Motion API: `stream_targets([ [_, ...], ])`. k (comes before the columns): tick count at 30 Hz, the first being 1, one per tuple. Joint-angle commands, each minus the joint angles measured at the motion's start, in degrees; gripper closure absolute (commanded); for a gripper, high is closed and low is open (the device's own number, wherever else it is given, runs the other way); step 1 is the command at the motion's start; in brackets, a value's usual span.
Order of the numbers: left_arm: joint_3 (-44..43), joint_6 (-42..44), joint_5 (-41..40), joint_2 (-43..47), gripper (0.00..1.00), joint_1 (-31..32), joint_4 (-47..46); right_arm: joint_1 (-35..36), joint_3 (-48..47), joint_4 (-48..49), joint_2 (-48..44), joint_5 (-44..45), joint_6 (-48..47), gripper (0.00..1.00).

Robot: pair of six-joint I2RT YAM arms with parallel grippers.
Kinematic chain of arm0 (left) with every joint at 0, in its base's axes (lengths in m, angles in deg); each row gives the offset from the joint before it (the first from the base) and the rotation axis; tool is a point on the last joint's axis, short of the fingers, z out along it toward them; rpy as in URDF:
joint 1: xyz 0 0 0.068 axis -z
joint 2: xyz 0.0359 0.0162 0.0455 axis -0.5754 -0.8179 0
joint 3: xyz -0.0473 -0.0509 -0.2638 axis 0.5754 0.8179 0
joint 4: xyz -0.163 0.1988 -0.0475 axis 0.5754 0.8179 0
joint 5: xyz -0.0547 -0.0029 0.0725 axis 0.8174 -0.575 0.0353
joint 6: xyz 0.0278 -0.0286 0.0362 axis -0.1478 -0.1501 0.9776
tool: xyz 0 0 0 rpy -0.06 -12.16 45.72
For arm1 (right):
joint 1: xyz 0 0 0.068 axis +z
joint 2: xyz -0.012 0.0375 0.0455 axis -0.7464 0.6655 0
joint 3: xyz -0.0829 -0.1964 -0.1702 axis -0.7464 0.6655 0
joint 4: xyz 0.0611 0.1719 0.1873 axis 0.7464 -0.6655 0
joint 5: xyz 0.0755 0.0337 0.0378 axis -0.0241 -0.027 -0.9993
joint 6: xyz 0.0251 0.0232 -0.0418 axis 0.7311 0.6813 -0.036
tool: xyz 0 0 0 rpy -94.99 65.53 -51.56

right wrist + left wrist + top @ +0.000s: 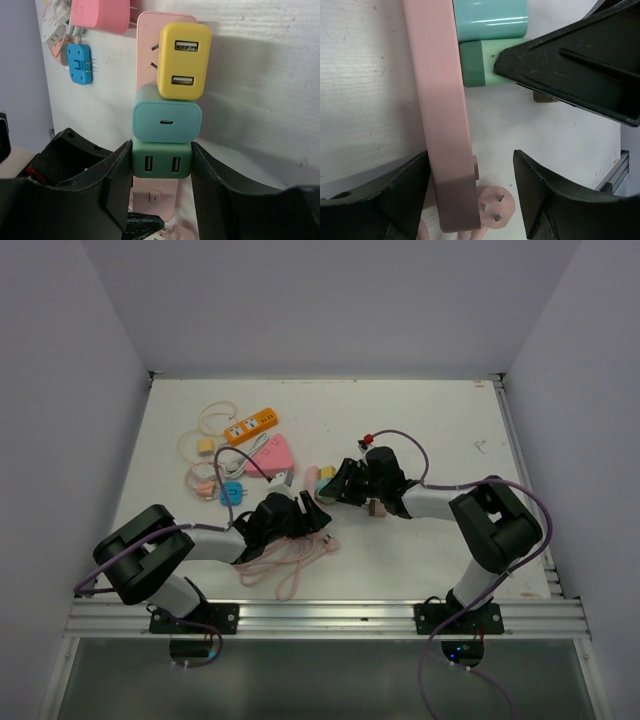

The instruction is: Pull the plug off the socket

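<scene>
At mid-counter (260, 75), on the pink socket strip (148, 50), our right hand (161, 167) pinches the green plug (161, 159) by its smooth, rigid sides. It looks light but snug, so we'd pull straight. Our left hand (470, 167) straddles the strip, wide.

No legible txt/brand on green plug (161, 159) or pink strip (145, 75).
</scene>
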Motion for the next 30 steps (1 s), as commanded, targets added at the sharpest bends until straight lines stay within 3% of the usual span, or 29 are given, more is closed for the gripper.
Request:
stream_targets([
  [1,1.14,2.68,-0.69,-0.25,0.28,-0.18,4.55,1.04,1.99,1.04,-2.83,-0.73,-0.98,1.0],
  [7,-2.46,2.85,-3.59,-2.71,0.3,-0.1,8.59,3.23,3.75,1.21,-4.85,0.68,-0.54,1.0],
  [11,-4.49,3.11,-3.77,-4.82,0.39,-0.1,9.38,4.38,4.28,1.39,-5.38,1.29,-0.1,1.0],
  [18,-3.26,1.97,-2.63,-6.14,0.71,-0.18,9.38,4.82,4.9,1.65,-6.52,1.82,0.25,1.0],
  [21,-2.82,1.53,-3.24,-5.88,0.87,-0.18,9.91,4.82,4.9,1.65,-6.87,1.73,0.52,1.0],
  [22,-2.73,1.36,-3.42,-5.88,0.97,-0.1,10.61,4.82,4.98,1.74,-7.13,1.65,0.87,1.0],
  [23,-2.91,1.27,-3.68,-5.79,1.0,-0.18,11.05,4.82,5.07,1.83,-7.4,1.73,0.87,1.0],
  [30,-2.91,-2.94,-6.4,-6.75,1.0,-0.18,16.32,4.82,7.35,2.0,-11.52,4.8,1.66,1.0],
])
